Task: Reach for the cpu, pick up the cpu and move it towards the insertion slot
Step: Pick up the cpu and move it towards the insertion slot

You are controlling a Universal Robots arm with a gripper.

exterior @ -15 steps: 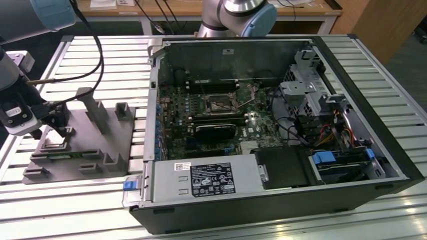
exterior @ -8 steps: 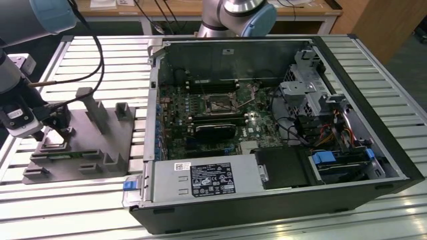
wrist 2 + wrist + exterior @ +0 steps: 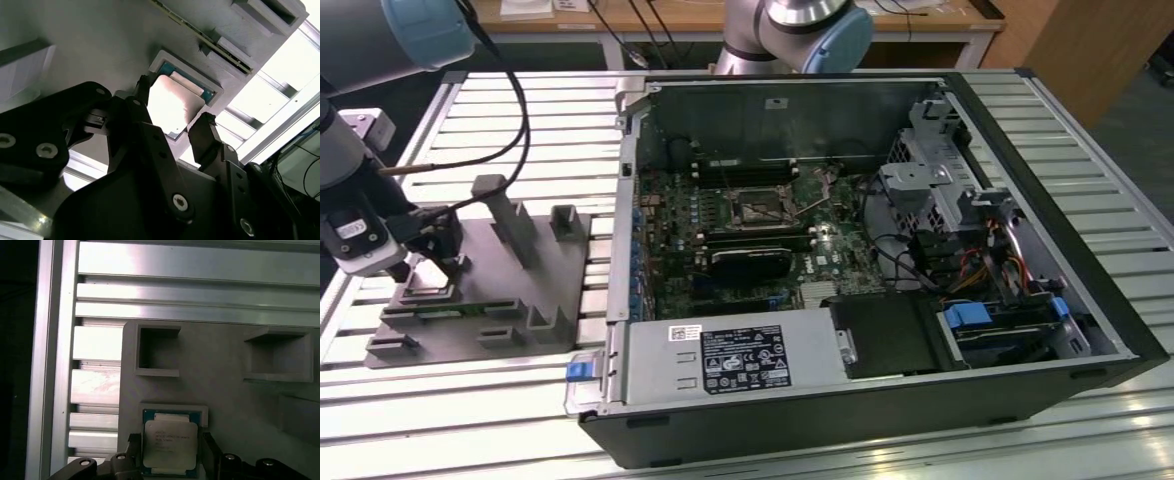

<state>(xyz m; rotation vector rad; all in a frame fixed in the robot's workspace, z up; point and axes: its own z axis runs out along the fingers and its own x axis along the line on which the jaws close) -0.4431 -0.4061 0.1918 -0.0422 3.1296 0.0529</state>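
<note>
Squarely inside the spread claw (image 3: 172, 102), the cpu (image 3: 170, 444) in its recess (image 3: 172, 407).

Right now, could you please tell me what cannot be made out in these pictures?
cpu: in the second wrist view the gripper covers part of it. Whether they touch is unclear in both wrist views.
insertion slot: in the exterior view it is too small to tell whether its centre is empty.
fixture block: in the exterior view the gripper hides part of it. In the first wrist view the frame edges cut it off.
</note>
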